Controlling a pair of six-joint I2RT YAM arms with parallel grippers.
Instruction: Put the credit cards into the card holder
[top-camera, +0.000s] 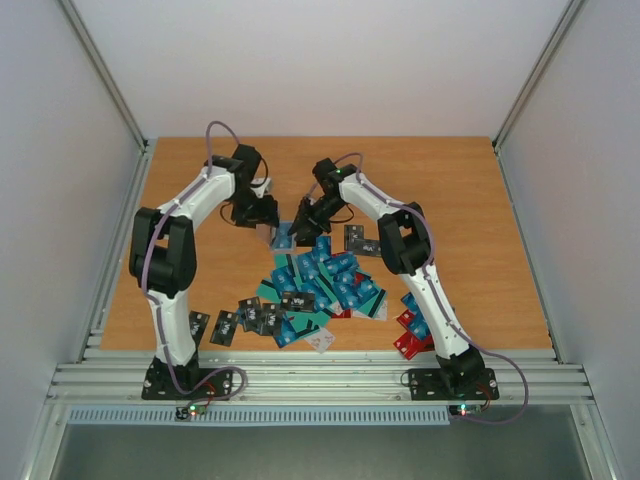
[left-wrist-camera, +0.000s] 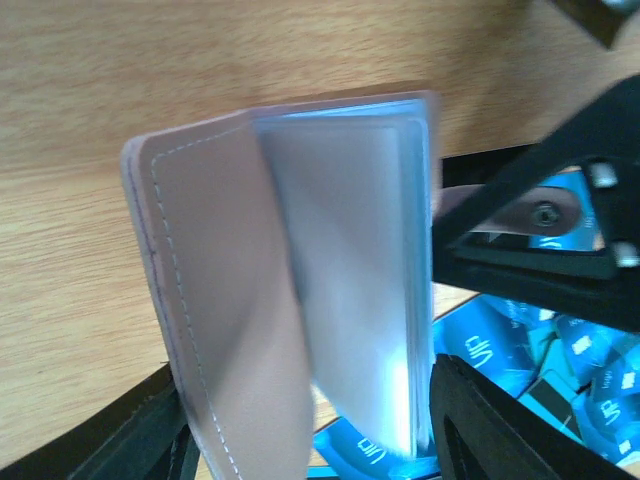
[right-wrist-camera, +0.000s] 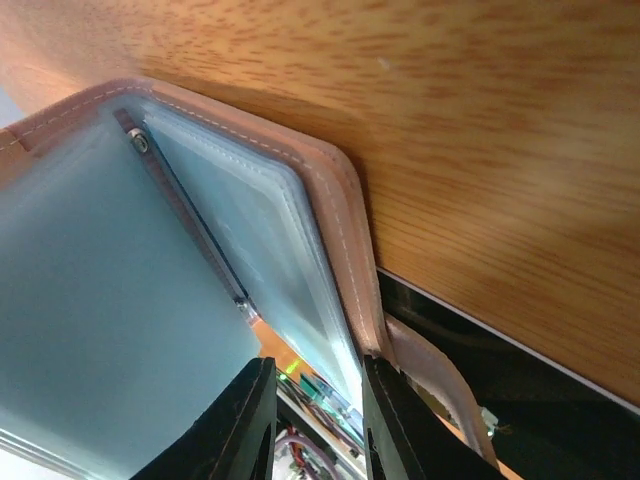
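Wood-grain table (top-camera: 460, 200); left claw (left-wrist-camera: 310, 425) grips stitched taupe card holder (left-wrist-camera: 225, 300), clear sleeves (right-wrist-camera: 100, 330) fanned; right claw (right-wrist-camera: 315, 410) at holder's edge; blue credit cards (top-camera: 320, 285) at six o'clock.

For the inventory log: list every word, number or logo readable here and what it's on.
Nothing reads clearly.
credit cards, top view: light marks, too small to read.
blue cards, left wrist view: white logo-like marks, too blurred.
card holder: stitching only, no print visible.
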